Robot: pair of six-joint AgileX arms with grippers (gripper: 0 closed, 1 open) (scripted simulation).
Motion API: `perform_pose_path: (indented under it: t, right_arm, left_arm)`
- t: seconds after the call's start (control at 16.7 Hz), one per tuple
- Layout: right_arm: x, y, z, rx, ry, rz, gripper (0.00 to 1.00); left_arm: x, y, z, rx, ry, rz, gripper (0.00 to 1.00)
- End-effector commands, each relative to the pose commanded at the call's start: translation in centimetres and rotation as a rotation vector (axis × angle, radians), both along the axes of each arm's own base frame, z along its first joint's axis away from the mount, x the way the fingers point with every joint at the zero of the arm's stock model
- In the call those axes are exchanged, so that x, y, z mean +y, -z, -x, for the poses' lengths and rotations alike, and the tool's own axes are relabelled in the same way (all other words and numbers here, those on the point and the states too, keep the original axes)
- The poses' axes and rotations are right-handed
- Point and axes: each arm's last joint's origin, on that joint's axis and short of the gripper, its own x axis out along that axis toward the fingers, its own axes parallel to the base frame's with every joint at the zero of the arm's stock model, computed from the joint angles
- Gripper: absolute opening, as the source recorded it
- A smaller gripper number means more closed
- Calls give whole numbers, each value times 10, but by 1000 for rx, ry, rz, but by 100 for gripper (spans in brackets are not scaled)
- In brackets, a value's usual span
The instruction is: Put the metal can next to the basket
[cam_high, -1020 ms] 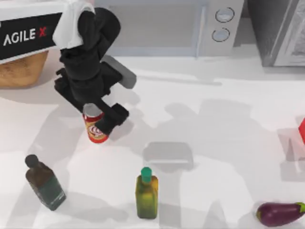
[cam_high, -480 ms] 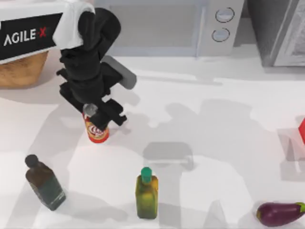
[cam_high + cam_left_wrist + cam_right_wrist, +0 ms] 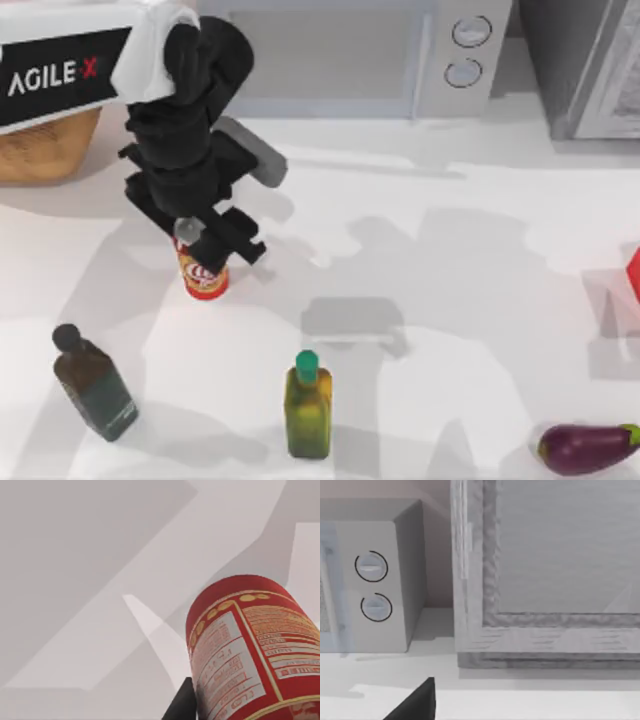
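The metal can (image 3: 203,273) is a small red can with a silver top and stands upright on the white table, left of centre. My left gripper (image 3: 208,247) reaches down from above and is shut on the can's upper part. In the left wrist view the can (image 3: 250,650) looms close, its printed label facing the camera, with one dark finger (image 3: 182,706) against its side. The basket (image 3: 45,148) sits at the far left rear, partly under my left arm's housing. A dark bit of my right gripper (image 3: 417,702) shows in front of the microwave.
A dark bottle (image 3: 95,385) leans at the front left. An olive bottle with a green cap (image 3: 308,405) stands front centre and an eggplant (image 3: 585,447) lies front right. A microwave (image 3: 350,55) and a grey cabinet (image 3: 590,60) line the back. A red object (image 3: 634,272) touches the right edge.
My left gripper's fingers have drawn in against the can over the last second. The can stands in the same spot on the table.
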Motion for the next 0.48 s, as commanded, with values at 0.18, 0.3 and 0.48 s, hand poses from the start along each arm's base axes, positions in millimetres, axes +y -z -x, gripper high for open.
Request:
perform_pose_path:
  t: [0.18, 0.3, 0.48]
  right_arm:
    - [0, 0, 0, 0, 0, 0, 100]
    - [0, 0, 0, 0, 0, 0, 100]
    - [0, 0, 0, 0, 0, 0, 100]
  left_arm:
    - [1, -2, 0, -8, -8, 8, 0]
    - [5, -8, -1, -37, -35, 31, 0]
    - [17, -20, -2, -92, -98, 74, 0]
